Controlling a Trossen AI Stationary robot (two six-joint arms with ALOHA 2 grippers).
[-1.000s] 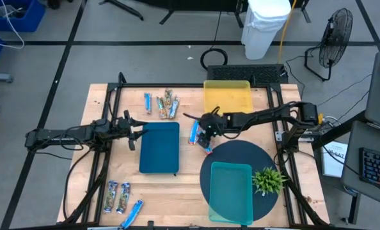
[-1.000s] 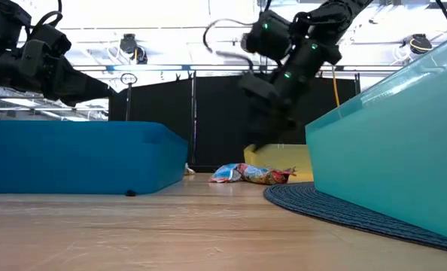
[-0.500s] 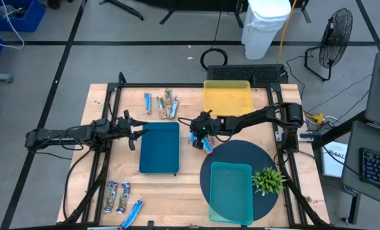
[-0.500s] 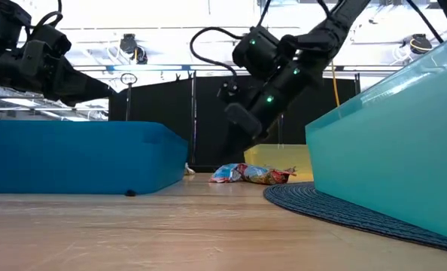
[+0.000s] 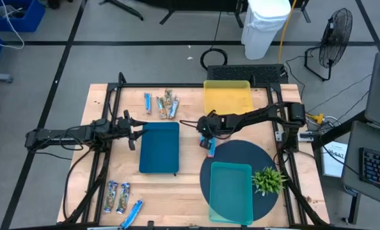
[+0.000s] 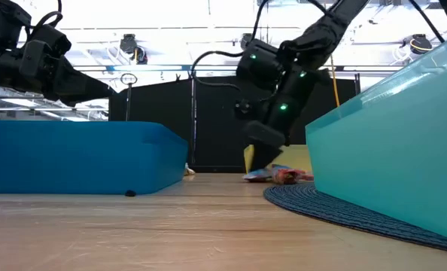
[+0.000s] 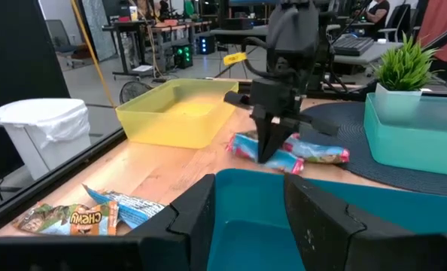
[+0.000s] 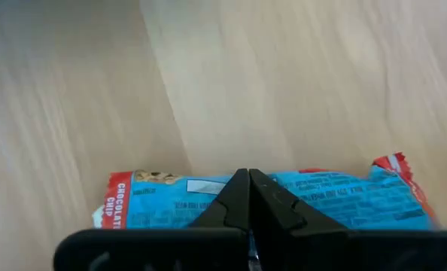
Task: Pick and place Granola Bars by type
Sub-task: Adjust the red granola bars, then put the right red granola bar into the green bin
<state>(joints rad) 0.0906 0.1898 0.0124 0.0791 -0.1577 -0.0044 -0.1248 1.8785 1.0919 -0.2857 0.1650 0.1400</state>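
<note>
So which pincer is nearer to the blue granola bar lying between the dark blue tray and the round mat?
The right pincer. It is directly above the blue granola bar, shut. The left pincer waits beyond the dark blue tray, open.

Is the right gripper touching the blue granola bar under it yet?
Cannot tell. In the right wrist view the shut right gripper overlaps the blue granola bar, but no view plainly shows contact or a gap.

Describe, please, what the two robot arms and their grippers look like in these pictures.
Both arms are dark, slim and jointed. The right arm carries a looping black cable and small green lights near its wrist; the right gripper ends in thin, tapering black jaws. The left gripper is black too, its fingers broad, smooth and matte.
</note>
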